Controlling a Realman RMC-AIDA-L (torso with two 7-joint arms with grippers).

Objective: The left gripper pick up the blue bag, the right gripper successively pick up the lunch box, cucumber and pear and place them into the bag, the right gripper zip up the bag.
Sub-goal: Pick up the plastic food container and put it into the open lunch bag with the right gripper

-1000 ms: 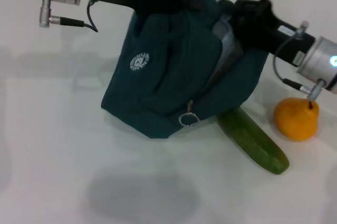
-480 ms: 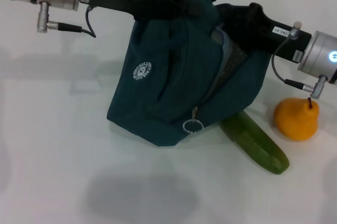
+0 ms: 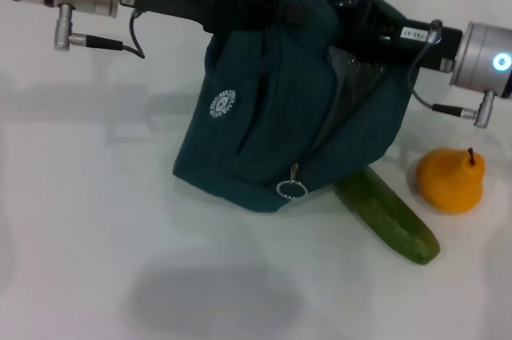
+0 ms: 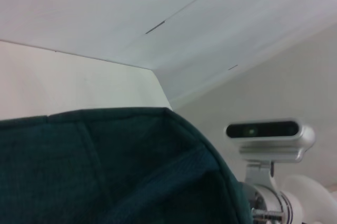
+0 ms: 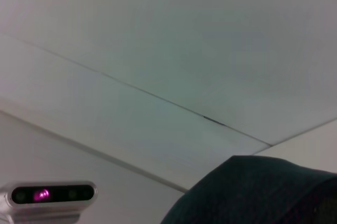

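Head view: left gripper [image 3: 268, 12] clamped on the blue bag [image 3: 272, 128] top edge, bag hanging below it, right gripper [image 3: 352, 24] inside the bag mouth, finger state unclear, cucumber [image 3: 387, 214] and pear [image 3: 450, 179] on the table [image 3: 96, 236] below right gripper; left wrist view: bag fabric [image 4: 105, 166]; right wrist view: bag edge [image 5: 263, 192].

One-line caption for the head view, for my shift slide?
Left hand holds the blue bag up; right hand at its opening; cucumber and pear wait outside.
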